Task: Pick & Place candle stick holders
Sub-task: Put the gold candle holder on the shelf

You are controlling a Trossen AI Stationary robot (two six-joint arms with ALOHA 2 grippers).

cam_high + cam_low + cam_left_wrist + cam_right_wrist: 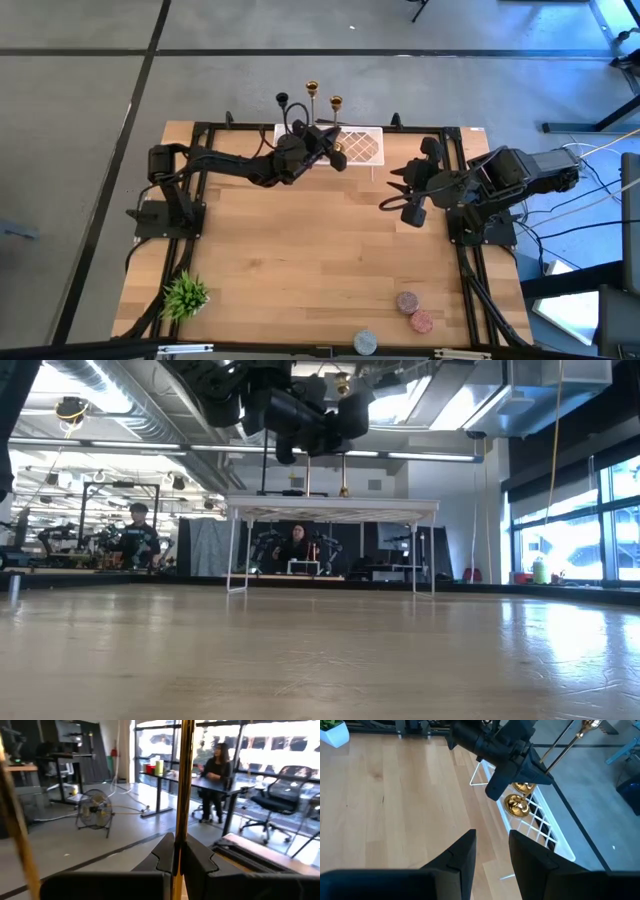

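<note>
Gripping a gold candle stick holder [184, 795] by its stem, the left gripper [318, 143] reaches over the white lattice rack [365, 146] at the far edge of the bench [300, 260].

Its jaws are closed on the slim gold stem. A second gold holder [335, 103] and the black holder [283, 100] stand upright on or beside the rack; two gold bases rest on the lattice. The right gripper [396, 190] waits above the bench's right side, well apart, jaws slightly parted and empty. A small green plant [184, 294] sits at the near left corner.
</note>
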